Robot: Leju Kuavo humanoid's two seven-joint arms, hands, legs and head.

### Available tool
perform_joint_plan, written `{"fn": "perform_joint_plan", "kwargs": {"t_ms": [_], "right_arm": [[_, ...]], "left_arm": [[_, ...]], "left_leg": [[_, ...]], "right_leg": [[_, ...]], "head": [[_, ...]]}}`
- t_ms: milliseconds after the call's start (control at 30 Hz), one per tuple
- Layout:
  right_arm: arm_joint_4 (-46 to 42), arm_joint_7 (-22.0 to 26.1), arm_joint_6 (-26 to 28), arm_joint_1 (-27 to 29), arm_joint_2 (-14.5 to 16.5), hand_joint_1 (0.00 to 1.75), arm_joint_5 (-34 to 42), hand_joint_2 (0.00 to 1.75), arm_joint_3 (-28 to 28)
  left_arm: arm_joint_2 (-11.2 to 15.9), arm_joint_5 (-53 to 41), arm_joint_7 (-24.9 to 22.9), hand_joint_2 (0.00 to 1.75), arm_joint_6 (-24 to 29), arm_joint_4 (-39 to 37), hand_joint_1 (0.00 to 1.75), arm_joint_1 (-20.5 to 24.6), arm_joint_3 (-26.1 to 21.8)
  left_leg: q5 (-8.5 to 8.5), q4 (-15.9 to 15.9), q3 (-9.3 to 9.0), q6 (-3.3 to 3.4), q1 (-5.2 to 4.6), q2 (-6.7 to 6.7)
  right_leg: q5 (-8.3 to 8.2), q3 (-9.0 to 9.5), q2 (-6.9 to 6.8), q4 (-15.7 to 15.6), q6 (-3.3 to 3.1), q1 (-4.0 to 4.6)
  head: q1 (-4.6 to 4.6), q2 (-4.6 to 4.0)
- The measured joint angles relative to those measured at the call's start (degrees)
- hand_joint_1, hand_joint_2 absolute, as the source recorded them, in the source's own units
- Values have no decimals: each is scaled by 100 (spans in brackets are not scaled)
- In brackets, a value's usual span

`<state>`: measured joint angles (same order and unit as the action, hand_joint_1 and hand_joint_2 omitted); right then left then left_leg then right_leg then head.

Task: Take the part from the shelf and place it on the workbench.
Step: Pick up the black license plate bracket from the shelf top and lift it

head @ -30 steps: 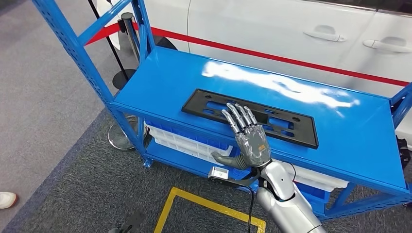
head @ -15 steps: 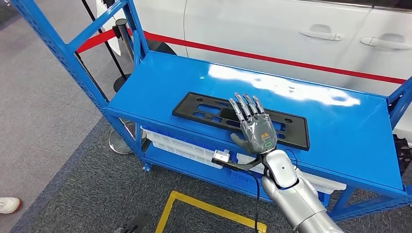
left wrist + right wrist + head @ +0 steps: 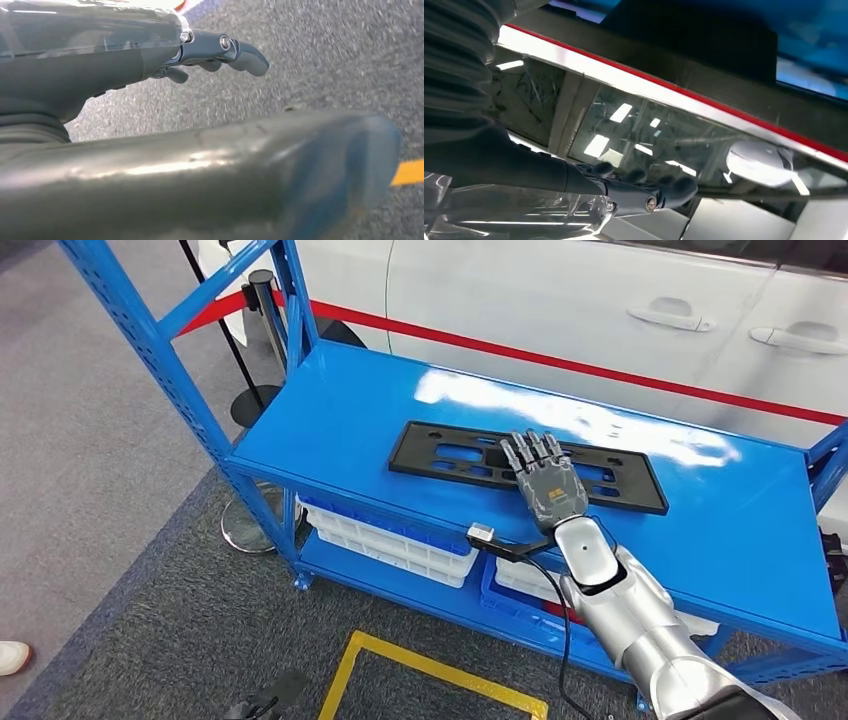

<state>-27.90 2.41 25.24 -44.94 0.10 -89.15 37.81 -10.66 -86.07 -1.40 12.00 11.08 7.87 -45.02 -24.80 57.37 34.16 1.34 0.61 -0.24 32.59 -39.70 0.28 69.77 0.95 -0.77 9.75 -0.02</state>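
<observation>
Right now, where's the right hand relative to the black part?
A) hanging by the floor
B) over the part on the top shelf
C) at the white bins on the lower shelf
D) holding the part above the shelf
B: the right hand is stretched over the flat black part, which lies on the blue top shelf.

Right hand (image 3: 545,484) covering part (image 3: 470,455) middle, contact unclear, blurred left thumb (image 3: 300,195)

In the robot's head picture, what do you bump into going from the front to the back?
Yellow floor line → blue shelf → robot's right hand → black part → white car.
</observation>
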Motion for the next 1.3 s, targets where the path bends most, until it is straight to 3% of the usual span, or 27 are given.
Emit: {"fn": "perform_joint_plan", "kwargs": {"t_ms": [33, 67, 100, 167, 233, 367, 400, 467, 533, 567, 600, 633, 700, 767, 900, 967, 1033, 1067, 1100, 1133, 1200, 1233, 1300], "right_arm": [[71, 8, -43, -14, -4, 0, -4, 175, 12], [132, 19, -74, -20, -7, 0, -5, 175, 27], [182, 29, -92, -28, -8, 0, -5, 175, 40], [243, 46, -101, -68, -9, 0, -5, 175, 60], [281, 67, -106, -116, -12, 0, -4, 175, 67], [318, 125, -134, -178, -13, 0, 3, 175, 74], [323, 128, -149, -199, -12, 0, 2, 175, 74], [334, 124, -193, -223, -5, 0, -4, 175, 92], [347, 110, -251, -229, 2, 69, -9, 175, 125], [355, 100, -311, -236, 3, 108, -9, 175, 147], [365, 89, -399, -255, 5, 147, -9, 175, 180], [377, 80, -503, -283, 9, 158, -9, 175, 225], [404, 69, -678, -359, 31, 159, -9, 175, 336], [427, 75, -754, -426, 61, 161, -9, 175, 421], [460, 126, -738, -473, 105, 162, -9, 175, 507], [474, 140, -717, -497, 112, 162, -9, 175, 533], [492, 140, -706, -507, 112, 163, -9, 175, 549], [503, 144, -703, -503, 112, 164, -9, 175, 555], [514, 149, -701, -501, 112, 165, -9, 175, 562], [524, 155, -695, -502, 112, 168, -9, 175, 570], [535, 164, -669, -513, 112, 171, -9, 175, 583], [536, 174, -641, -520, 114, 173, -9, 175, 587], [537, 226, -563, -517, 120, 175, -2, 175, 597]], "left_arm": [[1, 0, 0, 0, 0, 0, 0, 4, 1], [0, 1, 0, 0, -1, 0, 0, 5, 2], [-2, 1, 0, 0, -1, 0, 0, 4, 3], [-6, 1, 0, 0, -2, 0, 0, 1, 5], [-6, 0, 0, 0, -1, 0, 0, 8, 7], [-2, 0, 3, 0, -2, 0, 0, 15, 25], [-1, -1, 5, 0, -2, 0, 0, 15, 30], [2, -13, 14, 0, -3, 0, 0, 17, 39], [1, -27, 21, 0, -6, 0, 0, 18, 45], [1, -31, 20, 0, -14, 0, 0, 17, 48], [1, -38, 15, 0, -26, 0, 0, 16, 50], [1, -45, 9, 0, -39, 0, 0, 17, 56], [3, -67, -6, 0, -58, 0, 0, 28, 77], [7, -80, -12, 0, -65, 0, 0, 48, 97], [2, -44, -13, 0, -66, 0, 0, 50, 107], [-2, -32, -13, 0, -63, 0, 0, 51, 107], [-2, -28, -13, 0, -61, 0, 0, 53, 107], [-1, -27, -13, 0, -61, 0, 0, 51, 107], [-2, -26, -13, 0, -61, 0, 0, 48, 107], [-3, -26, -13, 0, -62, 0, 0, 45, 107], [-7, -26, -13, 0, -63, 0, 0, 42, 108], [-8, -25, -13, 0, -63, 0, 0, 43, 108], [-8, -23, -13, 0, -63, 0, 0, 41, 109]], "left_leg": [[-6, 5, -2, 7, -2, -2], [-16, 14, -6, 11, -2, -6], [-31, 29, -11, 8, 1, -11], [-83, 83, -22, -20, 6, -20], [-146, 162, 0, -78, -19, -24], [-199, 209, 14, -180, -31, -21], [-266, 291, 39, -211, -24, -16], [-546, 789, 253, -271, -5, -8], [-839, 1516, 603, -308, 9, -7], [-876, 1730, 718, -313, 11, -6], [-801, 1733, 735, -307, 11, -6], [-628, 1518, 646, -291, 10, -7], [-232, 744, 287, -232, -1, -7], [-84, 241, 57, -174, -33, -11], [-46, 71, 8, -72, -26, -14], [-3, -1, -19, -5, -1, -5], [2, -6, -17, 21, -14, -5], [-2, 0, -17, 25, -17, -7], [-8, 10, -18, 27, -18, -11], [-19, 27, -18, 25, -18, -17], [-58, 81, -13, -1, -19, -30], [-81, 119, 0, -23, -30, -35], [-101, 155, 31, -73, -49, -37]], "right_leg": [[103, -171, 0, 328, 10, -3], [99, -271, -1, 494, 19, -7], [-15, -274, -2, 450, 23, -12], [-435, -14, -9, -189, 15, -28], [-663, 245, -12, -776, -13, -24], [-655, 319, 5, -946, -114, -13], [-658, 340, 4, -964, -147, -24], [-659, 376, -3, -990, -196, -39], [-652, 385, -4, -990, -216, -34], [-649, 390, -3, -989, -219, -31], [-644, 399, -1, -989, -220, -29], [-640, 411, 3, -989, -219, -27], [-630, 436, 14, -995, -206, -20], [-638, 429, 23, -1004, -166, -11], [-612, 415, 7, -1002, -41, -5], [-350, 237, 1, -601, -3, -1], [-10, -111, 1, 138, 12, -1], [62, -246, 1, 415, 20, -1], [25, -296, 0, 502, 24, -3], [-116, -240, -1, 370, 22, -5], [-503, 98, -3, -347, -4, -6], [-618, 252, -2, -680, -22, 0], [-658, 376, 2, -973, -54, 14]], "head": [[0, 0], [0, 0], [0, 0], [0, 0], [1, 0], [4, 0], [5, 0], [5, 0], [5, 0], [5, 0], [6, 0], [5, 0], [6, 0], [5, 0], [4, 0], [3, 0], [3, 0], [2, 0], [2, 0], [2, 0], [2, 0], [3, 0], [3, 0]]}}
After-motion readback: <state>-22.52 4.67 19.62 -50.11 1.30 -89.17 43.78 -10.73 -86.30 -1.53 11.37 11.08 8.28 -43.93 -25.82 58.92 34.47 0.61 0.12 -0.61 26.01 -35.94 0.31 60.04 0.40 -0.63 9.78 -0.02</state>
